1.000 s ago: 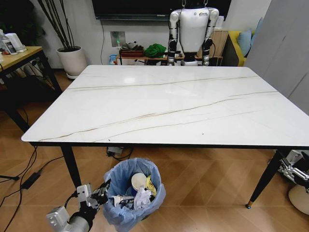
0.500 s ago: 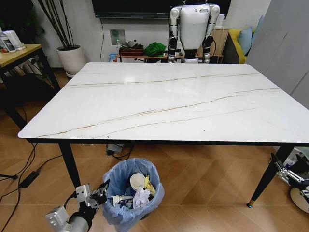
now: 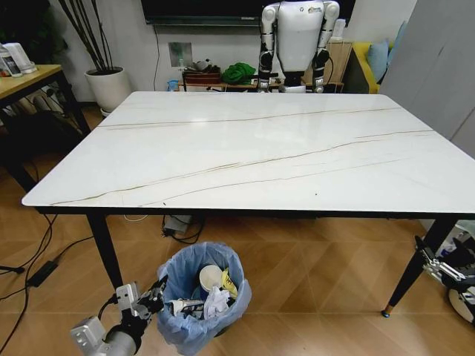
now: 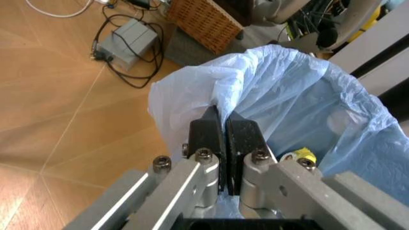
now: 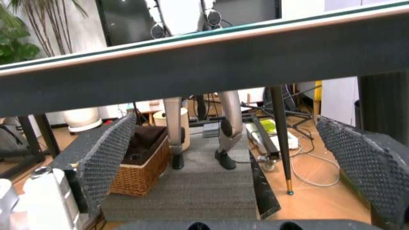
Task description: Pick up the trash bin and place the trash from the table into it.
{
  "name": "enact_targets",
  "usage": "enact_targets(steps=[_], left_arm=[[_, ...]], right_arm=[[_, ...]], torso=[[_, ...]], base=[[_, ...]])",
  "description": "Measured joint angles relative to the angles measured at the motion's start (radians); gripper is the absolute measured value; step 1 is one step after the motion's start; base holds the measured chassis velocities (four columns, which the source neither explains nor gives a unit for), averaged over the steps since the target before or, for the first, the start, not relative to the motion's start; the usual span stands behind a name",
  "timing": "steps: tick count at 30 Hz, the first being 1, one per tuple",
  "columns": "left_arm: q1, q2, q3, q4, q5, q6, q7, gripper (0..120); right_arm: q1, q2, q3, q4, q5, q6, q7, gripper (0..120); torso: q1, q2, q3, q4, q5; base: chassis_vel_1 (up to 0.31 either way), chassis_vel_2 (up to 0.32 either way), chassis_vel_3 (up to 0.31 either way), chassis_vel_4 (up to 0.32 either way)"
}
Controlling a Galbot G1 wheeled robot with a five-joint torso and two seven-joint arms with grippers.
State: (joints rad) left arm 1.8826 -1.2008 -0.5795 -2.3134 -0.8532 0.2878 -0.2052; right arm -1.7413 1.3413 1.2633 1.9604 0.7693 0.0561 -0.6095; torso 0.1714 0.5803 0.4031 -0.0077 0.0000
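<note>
Down at my left side, low near the floor, my left gripper (image 3: pixel 157 295) is pinched tight on the rim of the small round trash bin lined with a crinkly light-blue plastic bag (image 3: pixel 194 325). My wrist camera makes that plain: the two black fingers (image 4: pixel 206 136) are pressed together with almost no gap, a fold of the blue bag caught between them at the bin's (image 4: pixel 307 105) edge. From my head I see the bin just beside the gripper, over the wooden floor and in front of the table's near edge, close to the black front-left leg.

Inside the bin sits the trash: a white paper cup (image 3: pixel 211 278), crumpled white paper (image 3: pixel 217 302) and a bit of yellow wrapper (image 3: pixel 229 282); the wrist view catches only a yellow scrap (image 4: pixel 301 154) deep in the bag.

My right gripper (image 3: pixel 438 261) hangs low at my right, below the tabletop beside the front-right leg. Its wrist view shows the two textured grey pads (image 5: pixel 105 155) spread wide apart, gripping nothing, and looks under the table's dark edge (image 5: pixel 204 62) toward a wicker basket (image 5: pixel 143 165) on a grey mat.

Beyond, the large rectangular white marble-look table with thin brown veins (image 3: pixel 252 152) spreads across my head view. Past its far edge stand a white plant pot (image 3: pixel 108 90) and a white humanoid robot (image 3: pixel 298 41).
</note>
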Motion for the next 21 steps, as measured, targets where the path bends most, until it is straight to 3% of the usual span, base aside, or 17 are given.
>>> enact_targets(steps=[21], left_arm=[[-0.014,-0.006,-0.001,0.020,0.002,-0.002,0.003,0]], right_arm=[[0.008,0.005,-0.008,-0.007,-0.012,0.001,-0.004,100]], torso=[[-0.022,-0.058,-0.036,0.0001,0.0000]], base=[[0.000,0.000,0.000,0.000]])
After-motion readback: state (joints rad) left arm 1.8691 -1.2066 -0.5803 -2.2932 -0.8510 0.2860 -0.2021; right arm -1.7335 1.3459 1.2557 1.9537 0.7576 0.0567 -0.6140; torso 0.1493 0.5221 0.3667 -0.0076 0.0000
